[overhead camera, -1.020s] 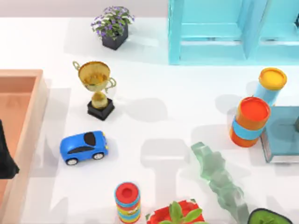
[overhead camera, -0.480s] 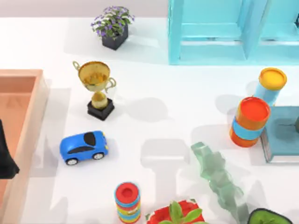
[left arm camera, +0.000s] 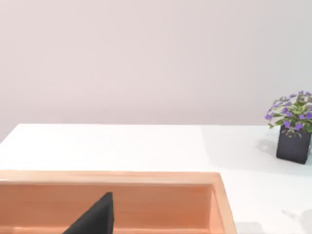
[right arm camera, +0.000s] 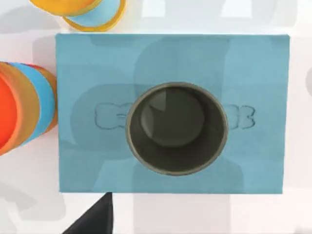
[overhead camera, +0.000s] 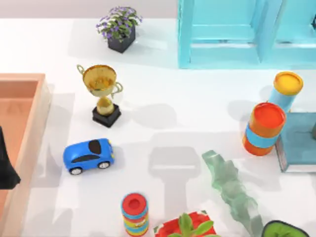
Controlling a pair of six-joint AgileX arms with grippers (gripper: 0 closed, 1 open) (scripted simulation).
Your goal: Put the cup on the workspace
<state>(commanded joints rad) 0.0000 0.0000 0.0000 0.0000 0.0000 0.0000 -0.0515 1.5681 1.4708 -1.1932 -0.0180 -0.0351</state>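
Cup [right arm camera: 177, 128]: dark grey-olive, upright, mouth up, stood at the middle of a flat blue block [right arm camera: 258, 73], seen from straight above in the right wrist view. Blue block [overhead camera: 298, 140]: lay at the right edge of the white table [overhead camera: 197, 98], its near corner just beside an orange canister with a blue band [overhead camera: 264, 128]; a yellow-lidded blue canister [overhead camera: 287, 88] stood behind that. Right gripper: above the cup, looking down on it; whether its fingers were wide or narrow could not be told. Left arm [overhead camera: 6, 163]: parked over the peach wooden tray [overhead camera: 29, 123] at the table's left edge; finger spread could not be told. Other items on the table: gold trophy [overhead camera: 102, 94], blue toy car [overhead camera: 89, 155], potted purple flowers [overhead camera: 120, 27], turquoise shelf unit [overhead camera: 247, 32] at the back, a striped ring stack [overhead camera: 134, 213].
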